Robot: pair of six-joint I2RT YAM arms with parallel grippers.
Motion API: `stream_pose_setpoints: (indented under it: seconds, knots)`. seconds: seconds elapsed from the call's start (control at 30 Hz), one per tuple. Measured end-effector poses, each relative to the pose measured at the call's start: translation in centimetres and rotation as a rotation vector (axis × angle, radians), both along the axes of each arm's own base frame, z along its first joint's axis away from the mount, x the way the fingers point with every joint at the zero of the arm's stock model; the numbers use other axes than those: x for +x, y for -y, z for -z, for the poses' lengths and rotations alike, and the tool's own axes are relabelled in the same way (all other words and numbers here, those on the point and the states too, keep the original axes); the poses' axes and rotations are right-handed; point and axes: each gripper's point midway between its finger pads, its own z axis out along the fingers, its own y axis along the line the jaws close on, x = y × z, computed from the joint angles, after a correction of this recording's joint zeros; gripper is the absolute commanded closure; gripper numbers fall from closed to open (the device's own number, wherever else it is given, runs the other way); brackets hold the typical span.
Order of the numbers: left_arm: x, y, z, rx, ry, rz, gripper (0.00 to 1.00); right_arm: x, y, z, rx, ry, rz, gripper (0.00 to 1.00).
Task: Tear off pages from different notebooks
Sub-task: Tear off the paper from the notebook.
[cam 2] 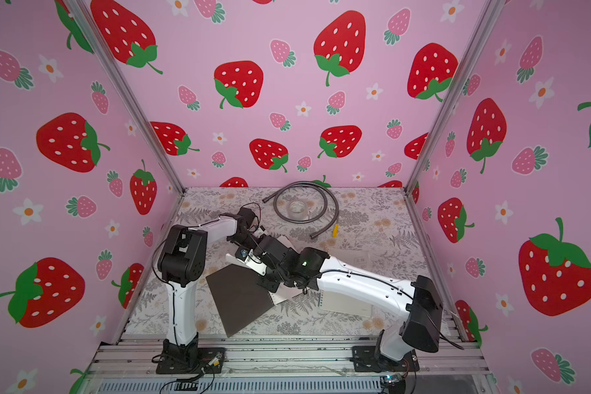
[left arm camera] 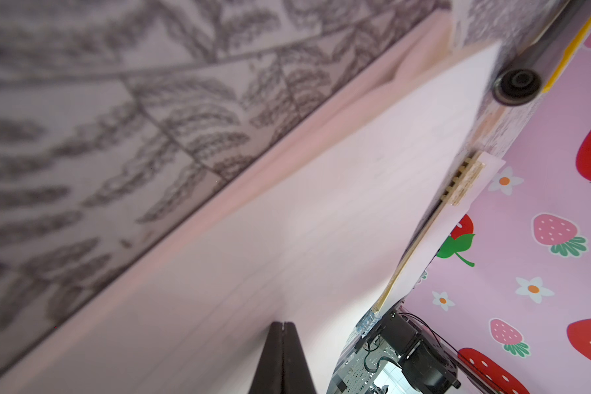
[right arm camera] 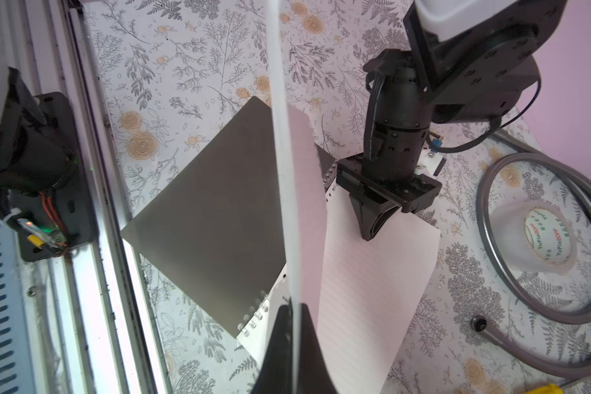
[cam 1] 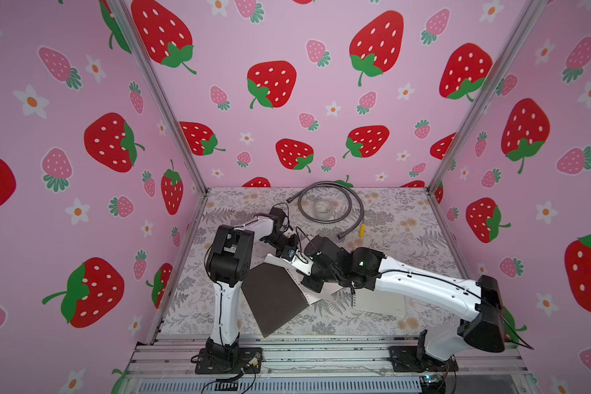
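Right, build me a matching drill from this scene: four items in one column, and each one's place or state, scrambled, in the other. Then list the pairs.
Column one
1. tape roll
2. whitish notebook
3. dark notebook cover
4. right hand

Column two
A. shut on a raised page
B. inside the loop of the grey hose
C. partly hidden under the right arm
D. flat on the table beside exposed lined pages

Pairs: 1-B, 2-C, 3-D, 4-A
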Motion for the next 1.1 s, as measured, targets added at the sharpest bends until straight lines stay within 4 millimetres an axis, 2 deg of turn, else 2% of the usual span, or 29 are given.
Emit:
stream_pose_setpoints:
  seconds: [0.33, 0.47, 0.6, 0.67, 0.77, 0.93, 1.1]
  knots:
    - [0.0, 0.0, 0.0, 0.009, 0.008, 0.008, 1.0, -2.2, 1.5, 1.6, -0.074, -0.062, 0.032, 1.0]
    - [-0.1, 0.0, 0.1, 0.017, 0.012, 0.017, 1.0, -3.1, 3.0, 0.2, -0.08, -0.016, 0.086, 1.0]
    - [-0.1, 0.2, 0.1, 0.023, 0.017, 0.024, 1.0, -1.9, 6.1, -2.6, -0.009, 0.095, 0.255, 1.0]
    - [-0.2, 0.2, 0.1, 0.029, 0.018, 0.026, 1.0, -0.7, 8.0, -3.1, 0.004, 0.136, 0.368, 1.0]
    - [-0.4, 0.2, 0.1, 0.036, 0.019, 0.034, 1.0, 0.8, 10.2, -2.2, -0.004, 0.166, 0.531, 1.0]
    - [-0.5, 0.2, 0.1, 0.045, 0.022, 0.039, 1.0, 2.1, 13.4, -0.5, -0.063, 0.221, 0.754, 1.0]
    - [-0.4, 0.1, 0.1, 0.065, 0.028, 0.043, 1.0, 3.4, 19.6, -0.8, -0.104, 0.29, 1.024, 1.0]
